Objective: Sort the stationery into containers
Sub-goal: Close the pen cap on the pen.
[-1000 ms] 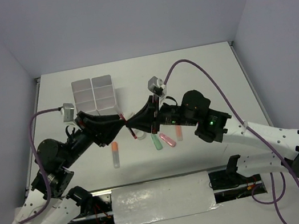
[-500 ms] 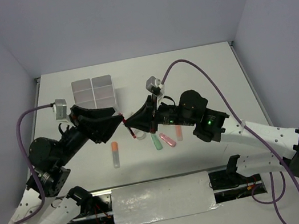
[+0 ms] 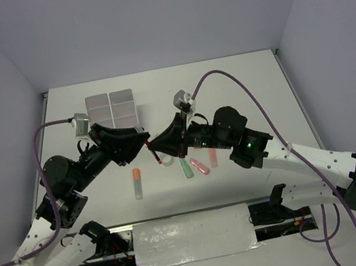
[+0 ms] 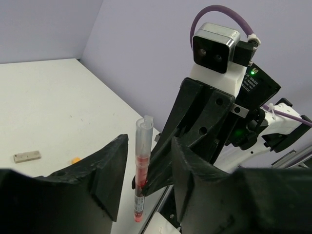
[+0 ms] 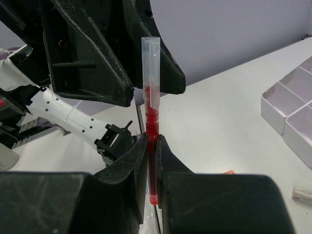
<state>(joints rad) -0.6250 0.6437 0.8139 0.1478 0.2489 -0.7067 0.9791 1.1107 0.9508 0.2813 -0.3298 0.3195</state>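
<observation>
Right gripper point(image 5: 151, 142): pinching the red pen point(image 5: 151, 114) upright (clear cap on top)
Left gripper point(image 4: 149, 146): spread, fingers point(image 4: 105, 170) flanking the pen's upper part

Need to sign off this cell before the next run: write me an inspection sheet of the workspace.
Surface: white table, no spills seen.
Job's things: pen upright in mid-air; organiser far left; orange marker, green marker, pink marker and block lying on the table.
Clutter: crinkled sheet between the bases.
Grippers: right gripper shut on pen; left gripper open, jaws either side of the pen.
Cables: right cable and left cable, purple, looping from the wrist cameras.
Surroundings: lilac walls; nothing else seen.
</observation>
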